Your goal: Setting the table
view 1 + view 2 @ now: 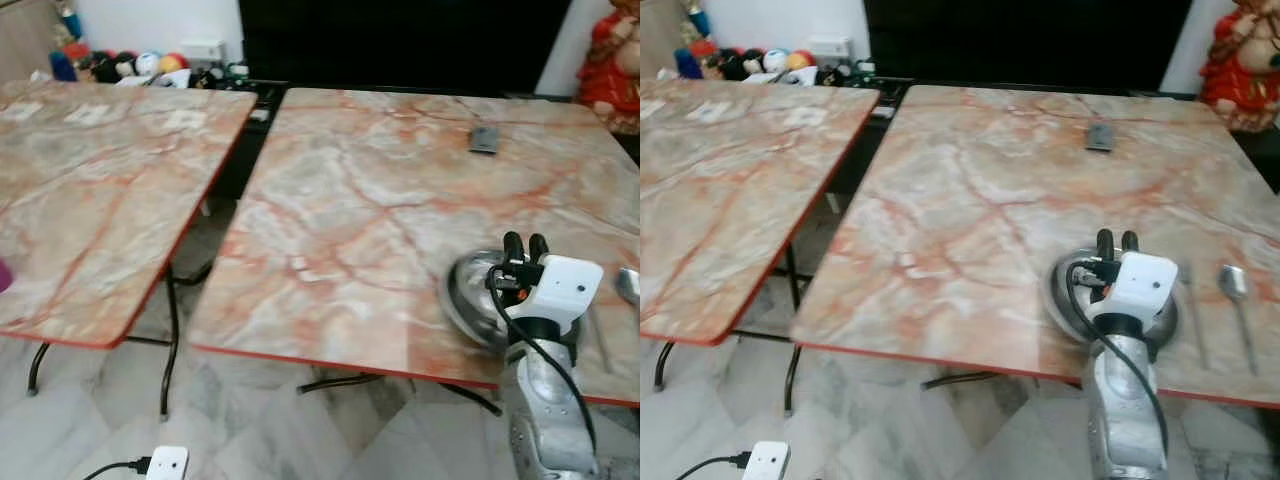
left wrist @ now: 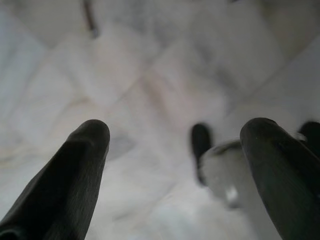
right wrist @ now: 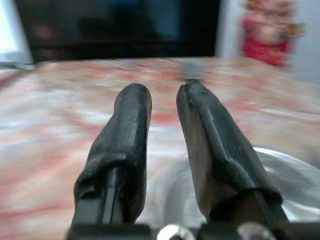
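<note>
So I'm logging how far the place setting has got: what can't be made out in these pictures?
- Silver plate: the right gripper and its white wrist cover much of it in the eye views.
- Dark flat item far up the table: too small to identify.
- Utensil beside the spoon: blurred.
- Left gripper: blurred floor and an unclear pale object beyond.

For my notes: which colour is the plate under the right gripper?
Shiny silver plate, clearest in the right eye view.

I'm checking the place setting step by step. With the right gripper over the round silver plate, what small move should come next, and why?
Probably draw the right gripper up and back off the round silver plate. The plate lies flat on the marble table near its front edge, the fingers hold nothing, and a silver spoon lies to its right.
</note>
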Robot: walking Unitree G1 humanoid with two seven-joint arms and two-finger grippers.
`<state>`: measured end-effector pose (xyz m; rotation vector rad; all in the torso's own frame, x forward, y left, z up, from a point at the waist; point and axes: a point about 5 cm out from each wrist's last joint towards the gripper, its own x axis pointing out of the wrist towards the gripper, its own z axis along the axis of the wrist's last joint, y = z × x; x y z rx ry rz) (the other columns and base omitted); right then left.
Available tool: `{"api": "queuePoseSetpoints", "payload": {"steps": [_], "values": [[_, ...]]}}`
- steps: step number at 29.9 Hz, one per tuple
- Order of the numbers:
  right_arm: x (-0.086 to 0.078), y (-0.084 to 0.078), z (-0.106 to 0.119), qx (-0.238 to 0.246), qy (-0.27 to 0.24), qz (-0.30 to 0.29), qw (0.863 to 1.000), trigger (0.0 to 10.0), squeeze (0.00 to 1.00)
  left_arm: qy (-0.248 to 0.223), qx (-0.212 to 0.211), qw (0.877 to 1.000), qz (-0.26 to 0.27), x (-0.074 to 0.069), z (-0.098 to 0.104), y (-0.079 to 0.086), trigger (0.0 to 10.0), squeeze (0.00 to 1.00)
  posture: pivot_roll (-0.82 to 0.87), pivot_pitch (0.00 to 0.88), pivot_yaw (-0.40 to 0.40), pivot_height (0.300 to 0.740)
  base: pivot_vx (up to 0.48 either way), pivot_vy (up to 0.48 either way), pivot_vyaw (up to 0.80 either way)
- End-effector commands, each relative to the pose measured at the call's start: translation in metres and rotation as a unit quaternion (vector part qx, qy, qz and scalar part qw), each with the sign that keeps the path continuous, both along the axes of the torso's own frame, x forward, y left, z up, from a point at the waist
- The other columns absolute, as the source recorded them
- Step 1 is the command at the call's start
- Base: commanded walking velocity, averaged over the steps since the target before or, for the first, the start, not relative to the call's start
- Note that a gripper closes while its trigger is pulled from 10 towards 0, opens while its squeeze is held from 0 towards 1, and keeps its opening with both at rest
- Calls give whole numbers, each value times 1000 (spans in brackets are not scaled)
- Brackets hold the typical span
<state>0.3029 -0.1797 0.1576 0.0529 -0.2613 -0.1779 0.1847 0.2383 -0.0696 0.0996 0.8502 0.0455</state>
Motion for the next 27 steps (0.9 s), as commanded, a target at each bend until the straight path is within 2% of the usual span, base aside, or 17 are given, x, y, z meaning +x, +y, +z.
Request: {"api": "queuePoseSetpoints", "payload": {"steps": [1,16,27], "values": [[-2,-8,6,-6,-11,-11,1000,10000,0,17,-4,1000,5,-8,-5,0,10000,0,-20,111,20,740,0,480,0],[-9,2,3,-22,-7,11,1000,10000,0,18,-6,1000,4,-9,-5,-1,10000,0,-21,99,16,740,0,480,0],[-27,4,-13,-25,26,18,999,10000,0,19,-6,1000,1,-10,-6,-2,10000,0,-26,75,10,740,0,479,0]]}}
